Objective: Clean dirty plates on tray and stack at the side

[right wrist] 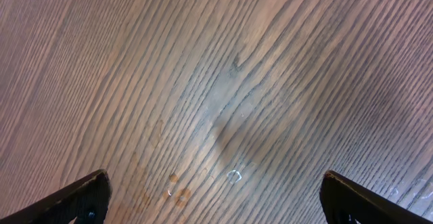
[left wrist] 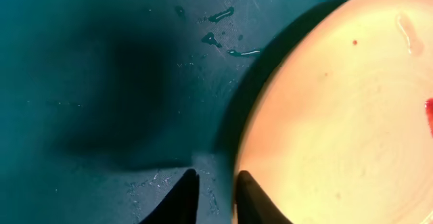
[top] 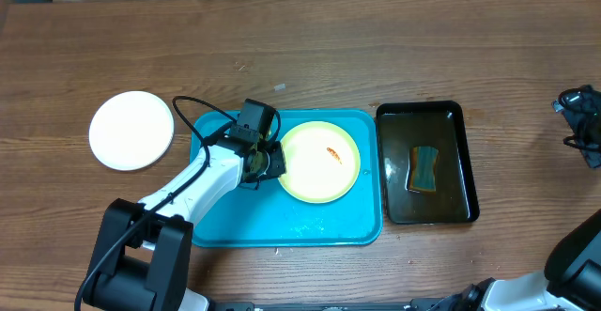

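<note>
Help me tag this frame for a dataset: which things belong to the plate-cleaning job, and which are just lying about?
Job: yellow plate with an orange smear, white plate, turquoise tray; probably also the sponge in the black basin.
Lying about: only a small pale scrap on the table beyond the tray.

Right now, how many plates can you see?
2: a white plate on the table, left of the tray, and a pale yellow plate on the tray. Another could be hidden, stacked under either.
</note>
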{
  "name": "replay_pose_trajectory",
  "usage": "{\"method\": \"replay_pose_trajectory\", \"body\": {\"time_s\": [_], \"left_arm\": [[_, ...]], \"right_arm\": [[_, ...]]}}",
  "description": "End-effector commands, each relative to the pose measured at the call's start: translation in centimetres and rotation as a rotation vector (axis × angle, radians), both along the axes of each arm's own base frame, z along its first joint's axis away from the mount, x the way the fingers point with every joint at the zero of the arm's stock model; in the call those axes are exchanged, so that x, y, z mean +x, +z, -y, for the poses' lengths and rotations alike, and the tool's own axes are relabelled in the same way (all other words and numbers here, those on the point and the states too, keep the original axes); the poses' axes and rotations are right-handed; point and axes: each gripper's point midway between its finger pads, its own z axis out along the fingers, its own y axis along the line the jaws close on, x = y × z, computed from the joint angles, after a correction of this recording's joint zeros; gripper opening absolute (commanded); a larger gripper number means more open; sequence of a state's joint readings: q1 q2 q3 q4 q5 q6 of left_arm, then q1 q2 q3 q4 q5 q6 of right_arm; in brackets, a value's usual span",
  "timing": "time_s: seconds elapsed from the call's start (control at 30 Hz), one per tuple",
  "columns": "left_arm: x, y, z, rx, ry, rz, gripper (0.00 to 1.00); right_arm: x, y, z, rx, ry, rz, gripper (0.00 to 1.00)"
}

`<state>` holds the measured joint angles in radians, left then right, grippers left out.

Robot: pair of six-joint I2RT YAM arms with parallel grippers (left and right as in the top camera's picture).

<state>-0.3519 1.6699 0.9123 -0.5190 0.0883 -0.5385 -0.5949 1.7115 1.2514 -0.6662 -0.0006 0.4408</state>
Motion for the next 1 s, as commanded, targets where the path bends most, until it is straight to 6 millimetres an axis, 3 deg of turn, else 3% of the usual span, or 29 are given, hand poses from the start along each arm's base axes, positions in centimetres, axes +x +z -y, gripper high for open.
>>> {"method": "replay_pose_trajectory", "body": {"time_s": [0.0,0.13,0.2,0.33,0.6,0.97], "left_arm": [[1.3,0.7,-1.0,0.065,0.001,0.053,0.17],[1.6,0.7,-1.8,0.11,0.017,0.069,0.17],[1.6,0.7,-2.0,0.116,0.019,0.07,0.1],[1.7,0.7,-2.2,0.126,0.031,0.073,0.07],[1.9,0.8,-2.1,0.122,0.031,0.083,0.19],[2.0,0.8,-2.0,0.118,0.03,0.083,0.12]], "right_arm": [[0.4,0.7,0.3,-0.011,-0.002,0.02,1.0],[0.4,0.7,0.3,-0.011,-0.002,0.02,1.0],[0.4,0.7,0.3,-0.011,-0.002,0.02,1.0],[0.4,0.7,0.3,-0.011,-0.002,0.02,1.0],[0.4,0.7,0.3,-0.011,-0.002,0.02,1.0],[0.8,0.9,0.5,-0.023,-0.002,0.038,1.0]]}}
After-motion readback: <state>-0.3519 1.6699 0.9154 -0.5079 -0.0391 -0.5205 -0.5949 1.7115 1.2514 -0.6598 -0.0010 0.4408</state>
